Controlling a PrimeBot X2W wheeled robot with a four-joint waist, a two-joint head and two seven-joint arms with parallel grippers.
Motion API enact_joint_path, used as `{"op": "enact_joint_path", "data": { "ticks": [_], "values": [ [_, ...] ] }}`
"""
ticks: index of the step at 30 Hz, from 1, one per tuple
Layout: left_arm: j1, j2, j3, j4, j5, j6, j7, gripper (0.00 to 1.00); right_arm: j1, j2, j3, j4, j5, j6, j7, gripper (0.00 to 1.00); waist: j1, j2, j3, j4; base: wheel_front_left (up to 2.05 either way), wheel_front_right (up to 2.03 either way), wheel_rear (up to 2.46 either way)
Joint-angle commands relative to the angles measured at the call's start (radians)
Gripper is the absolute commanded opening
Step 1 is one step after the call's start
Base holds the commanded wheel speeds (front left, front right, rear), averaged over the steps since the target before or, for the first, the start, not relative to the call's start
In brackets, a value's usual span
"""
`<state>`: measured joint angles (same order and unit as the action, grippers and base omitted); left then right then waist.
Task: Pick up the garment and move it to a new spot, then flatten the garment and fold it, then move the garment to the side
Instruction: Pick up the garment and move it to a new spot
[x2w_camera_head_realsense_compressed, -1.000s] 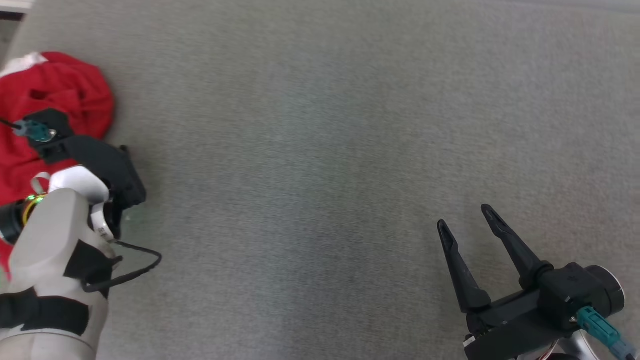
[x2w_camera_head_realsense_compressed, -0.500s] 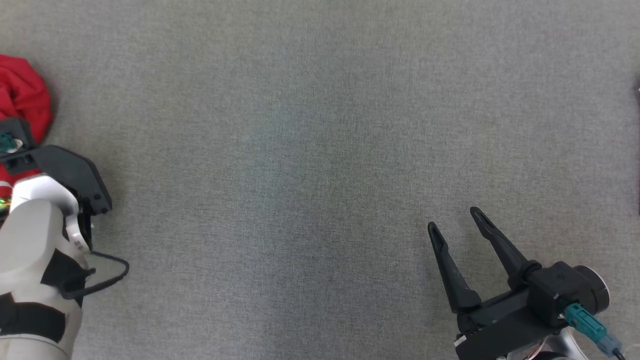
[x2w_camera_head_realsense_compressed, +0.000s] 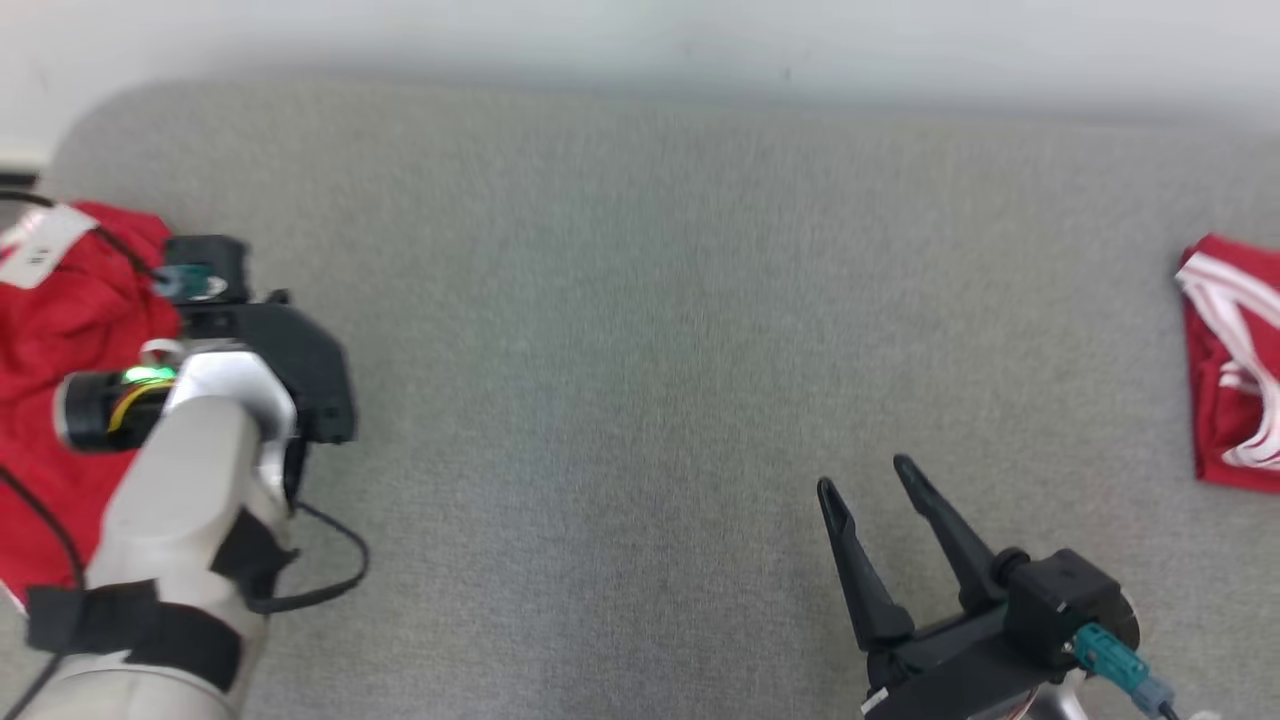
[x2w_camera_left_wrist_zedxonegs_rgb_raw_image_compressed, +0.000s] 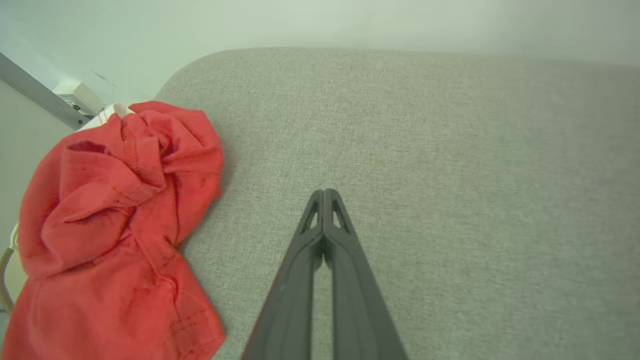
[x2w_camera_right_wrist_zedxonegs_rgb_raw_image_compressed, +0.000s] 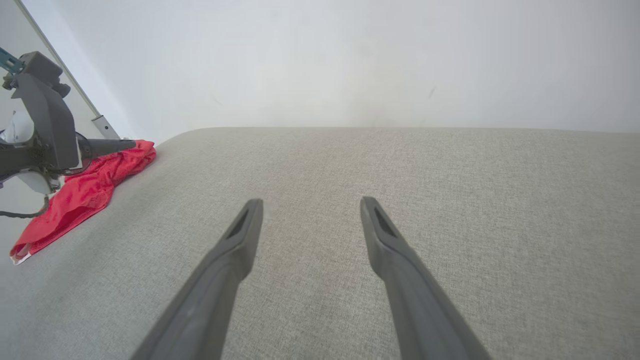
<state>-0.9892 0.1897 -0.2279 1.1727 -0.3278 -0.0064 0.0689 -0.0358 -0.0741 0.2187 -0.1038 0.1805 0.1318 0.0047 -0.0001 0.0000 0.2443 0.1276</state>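
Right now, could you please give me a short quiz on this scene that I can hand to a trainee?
1. True or false: the left hand is shut on the crumpled red garment.
2. The right hand is: A open and empty; B shut; C holding cloth.
3. In the head view, what lies at the right edge of the grey surface?
Key: 1 false, it is shut on nothing and the garment lies beside it; 2 A; 3 a red garment with white stripes.
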Motion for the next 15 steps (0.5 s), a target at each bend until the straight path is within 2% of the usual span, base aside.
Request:
{"op": "enact_joint_path", "data": {
  "ticks": [1, 7, 8, 9, 15],
  "values": [
    [0.006, -0.010, -0.007, -0.009, 0.007, -0.013, -0.015, 0.00, 0.018, 0.008, 0.002, 0.015, 0.011, -0.003, -0.015, 1.00, 0.0001, 0.0000, -0.108, 0.000, 0.00, 0.00, 0.00],
    [0.063, -0.068, -0.035, -0.057, -0.006, -0.070, -0.110, 0.00, 0.055, 0.019, 0.001, 0.079, 0.029, -0.003, -0.044, 1.00, 0.0001, 0.0000, -0.246, -0.022, 0.00, 0.00, 0.00],
    [0.074, -0.075, -0.046, -0.079, -0.001, -0.082, -0.145, 0.37, 0.061, 0.020, -0.003, 0.084, 0.031, -0.003, -0.048, 1.00, 0.0001, 0.0000, -0.265, -0.028, 0.00, 0.00, 0.00],
    [0.089, -0.082, -0.044, -0.098, -0.011, -0.086, -0.177, 1.00, 0.065, 0.021, -0.009, 0.086, 0.032, -0.003, -0.049, 1.00, 0.0001, 0.0000, -0.277, -0.033, 0.00, 0.00, 0.00],
    [0.246, -0.105, -0.027, -0.202, -0.064, -0.104, -0.295, 1.00, 0.102, 0.024, -0.057, 0.086, 0.019, -0.003, -0.054, 1.00, 0.0001, 0.0000, -0.349, -0.066, 0.00, 0.00, 0.00]
  ]
}}
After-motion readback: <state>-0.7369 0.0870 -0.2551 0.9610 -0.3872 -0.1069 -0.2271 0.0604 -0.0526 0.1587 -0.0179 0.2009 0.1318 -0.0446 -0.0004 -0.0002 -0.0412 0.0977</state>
